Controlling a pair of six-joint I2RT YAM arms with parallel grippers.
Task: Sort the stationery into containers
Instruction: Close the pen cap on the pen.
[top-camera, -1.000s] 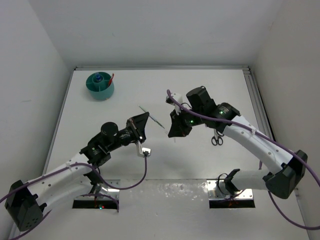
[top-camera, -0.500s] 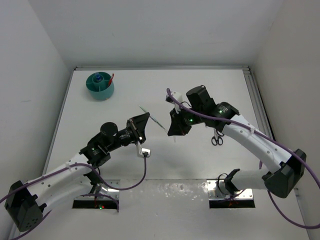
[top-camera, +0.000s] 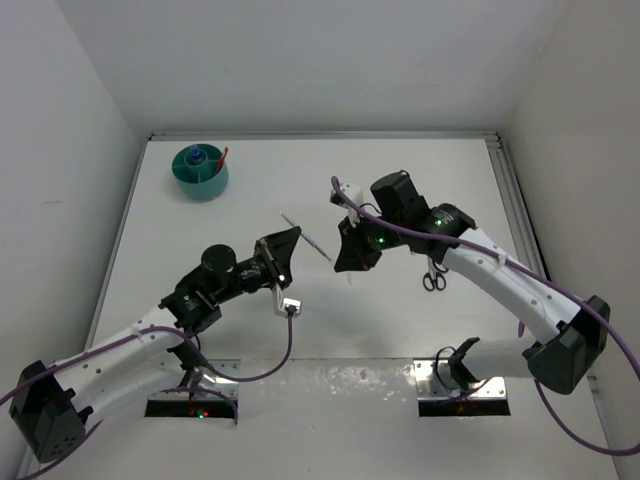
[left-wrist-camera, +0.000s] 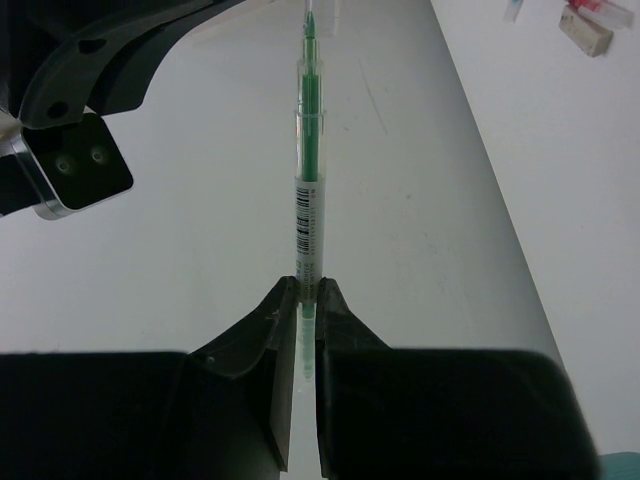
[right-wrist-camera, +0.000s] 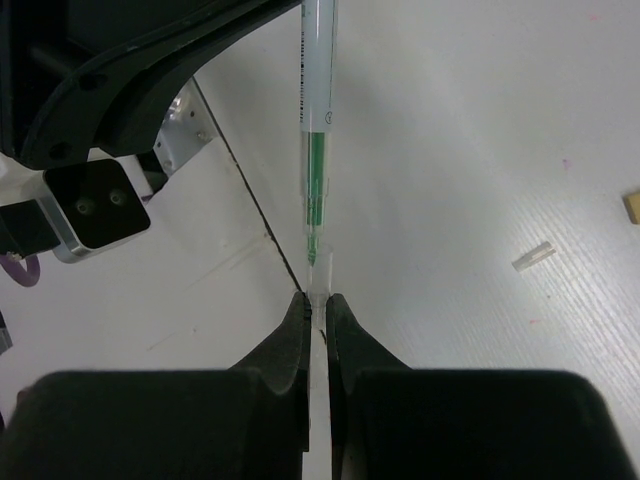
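A: Which step is shown?
B: Apparently capping: left end effector (left-wrist-camera: 307, 300) clamps the pen and right end effector (right-wrist-camera: 316, 305) its clear cap, aloft above the counter (top-camera: 400, 180).
A: Next requirement?
B: Probably the right releases first; the left then carries it to the far-left tub (top-camera: 201, 172).

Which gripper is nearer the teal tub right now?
Left. The left gripper, shut on one end of the green pen, sits right of the teal tub, on its near side; the right gripper holds the pen's clear cap, farther right.
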